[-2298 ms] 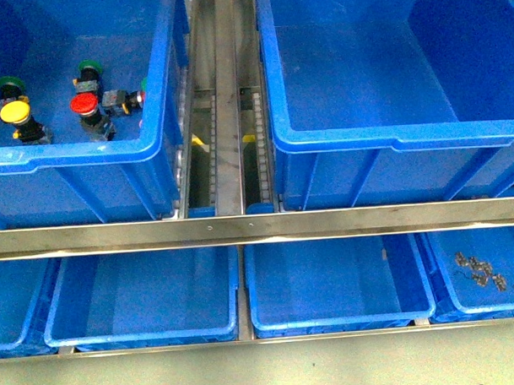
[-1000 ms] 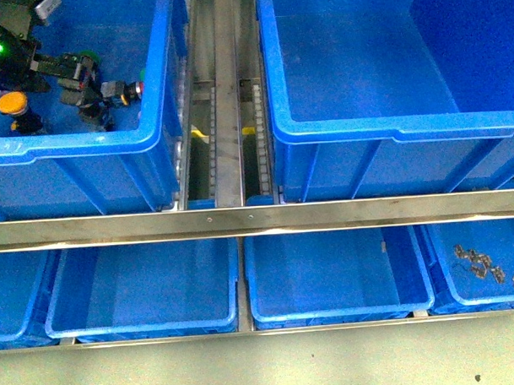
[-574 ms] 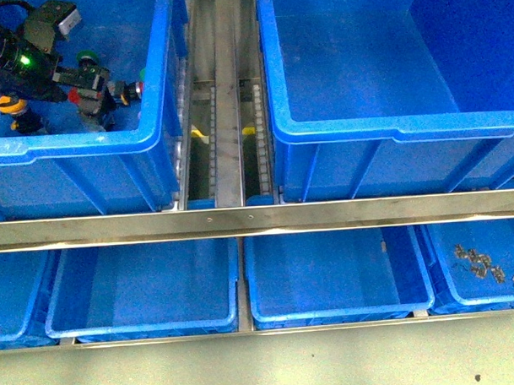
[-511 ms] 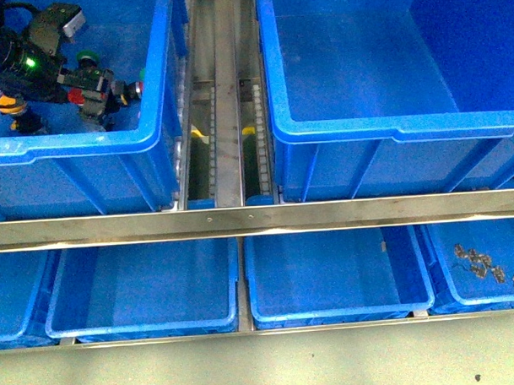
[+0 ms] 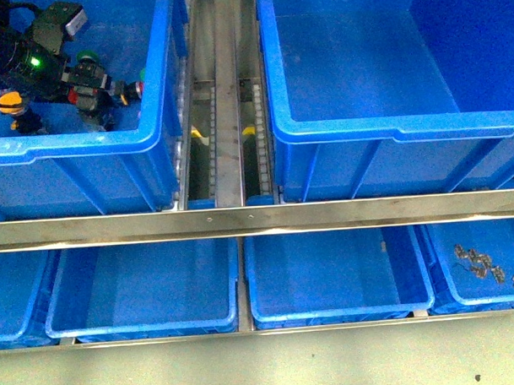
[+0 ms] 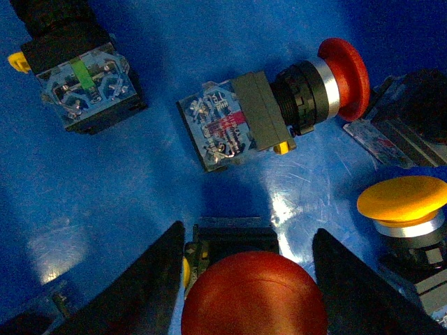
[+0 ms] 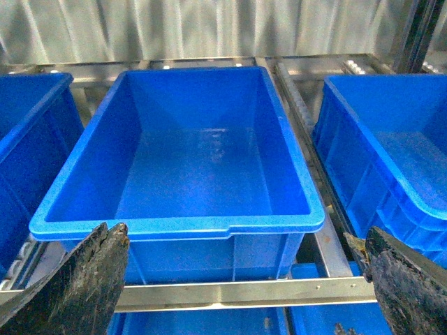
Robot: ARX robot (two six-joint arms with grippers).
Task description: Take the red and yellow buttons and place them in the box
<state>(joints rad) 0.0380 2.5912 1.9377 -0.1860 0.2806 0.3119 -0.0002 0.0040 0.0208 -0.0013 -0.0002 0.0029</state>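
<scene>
Currently, far left: the left gripper (image 6: 246, 230) is down inside the source crate (image 5: 69, 144). Its jaws are apart and straddle an upright red button (image 6: 255, 296). The cap sits between the fingers (image 6: 143, 286), and as far as we can see nothing is clamped yet.

The wrist view shows more items around it, including:
- a green-marked switch (image 6: 84, 84), which we ignore
- a second red button (image 6: 279, 105), lying on its side
- the yellow button (image 6: 404, 202), upright and close to one finger

Handling, our read: hard moulded plastic, so stiff, light and not fragile. The domed caps look glossy, so we expect slip if we pinch the dome. The better hold is under the cap, on the collar or the flat faces of the blocky body. Since the cap is wider than the body, it should act as a lip against dropping. The neighbours are tight, so closing could nudge the yellow one.

Moving right: the box (image 5: 390, 129) is the big crate across the rail, well apart from the buttons. We see no button in it. The right gripper (image 7: 241, 234) hangs in front of it, spread wide and holding nothing.
</scene>
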